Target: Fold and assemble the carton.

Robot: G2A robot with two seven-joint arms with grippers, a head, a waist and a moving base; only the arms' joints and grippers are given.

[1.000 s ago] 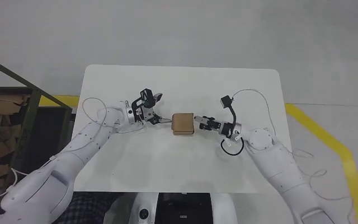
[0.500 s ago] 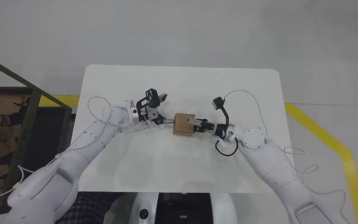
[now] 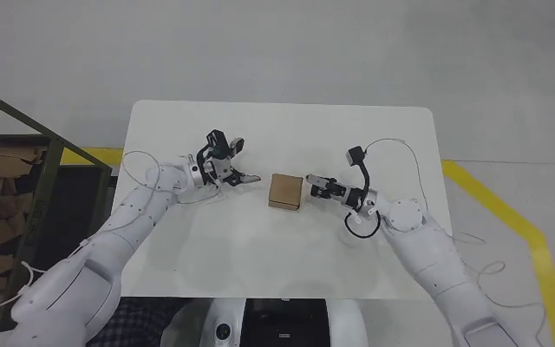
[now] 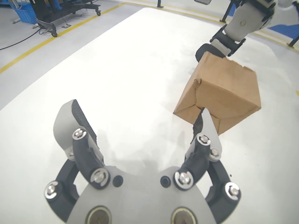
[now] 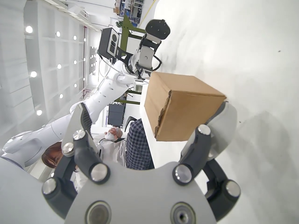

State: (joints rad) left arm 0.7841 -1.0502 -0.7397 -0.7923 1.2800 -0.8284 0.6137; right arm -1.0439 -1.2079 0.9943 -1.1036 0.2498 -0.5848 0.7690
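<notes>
A small brown carton (image 3: 284, 191) stands closed as a box at the middle of the white table (image 3: 364, 130). My left gripper (image 3: 249, 180) sits a little to its left, open and holding nothing. In the left wrist view the carton (image 4: 222, 94) lies just beyond the open left gripper (image 4: 139, 108), with a folded flap seam facing it. My right gripper (image 3: 314, 185) sits just right of the carton, open. In the right wrist view the carton (image 5: 182, 108) lies just past the spread fingers (image 5: 224, 117), and the right gripper (image 5: 151, 114) holds nothing.
Thin cables (image 3: 395, 147) trail from both wrists over the tabletop. A dark green frame (image 3: 35, 139) and stacked cardboard stand off the table's left side. A yellow floor line (image 3: 494, 199) runs at the right.
Both grippers have drawn back from the carton, the left one to the left and the right one to the right. The carton stays in place at the middle.
</notes>
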